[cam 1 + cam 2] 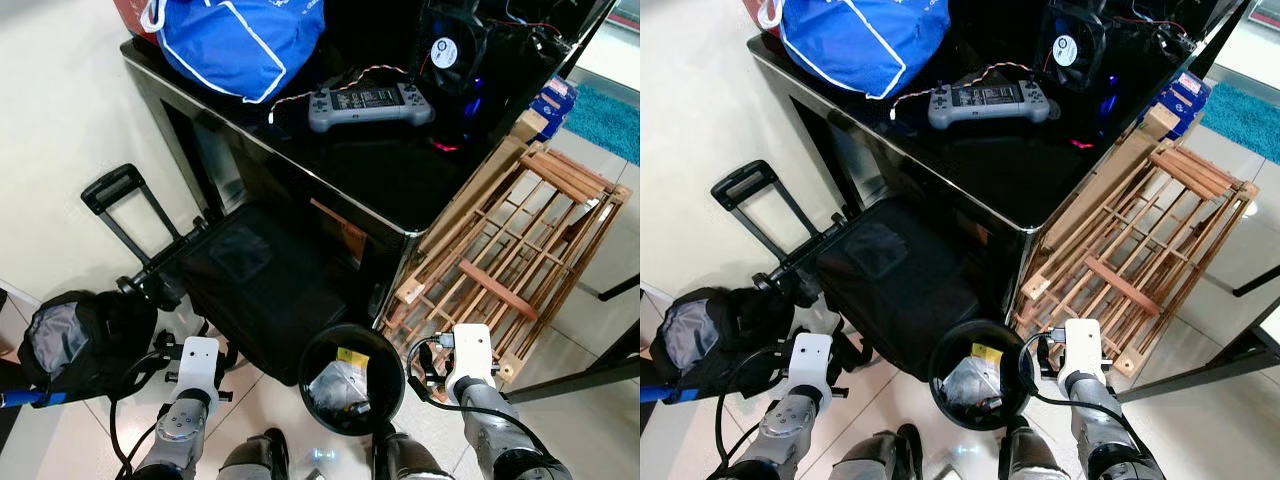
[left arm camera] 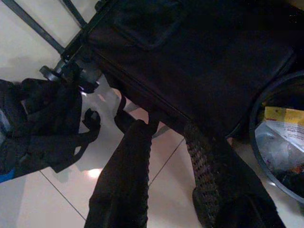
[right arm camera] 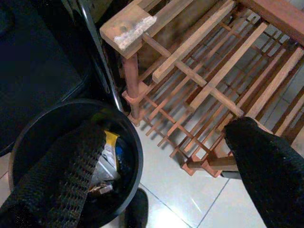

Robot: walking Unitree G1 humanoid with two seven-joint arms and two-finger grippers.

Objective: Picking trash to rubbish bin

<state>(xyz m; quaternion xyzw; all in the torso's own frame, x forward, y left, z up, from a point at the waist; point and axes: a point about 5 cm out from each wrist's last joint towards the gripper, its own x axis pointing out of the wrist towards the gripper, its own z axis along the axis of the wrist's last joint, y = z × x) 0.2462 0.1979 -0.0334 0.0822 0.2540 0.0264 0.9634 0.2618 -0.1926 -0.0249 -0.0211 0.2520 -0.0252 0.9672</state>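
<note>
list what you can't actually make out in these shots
- Bottom of the rubbish bin: head views, dark, hidden under crumpled wrappers.
- Black suitcase far end: tucked under the black table.
- Blue bag: cut off by the top edge.
- Left gripper: left wrist view, too dark to see detail.
- Right gripper: fingers wide apart, bases cut off by the frame edge.

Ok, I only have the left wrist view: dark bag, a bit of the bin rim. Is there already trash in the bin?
Observer: Yes, the black bin holds crumpled wrappers, one with a yellow label.
Operator: Where is the right claw?
Observer: The right claw hangs open beside the bin, one finger over its rim, the other over the wooden rack.
Operator: What is above the dark bag?
Observer: A black table with a grey game controller and a blue bag on it.
</note>
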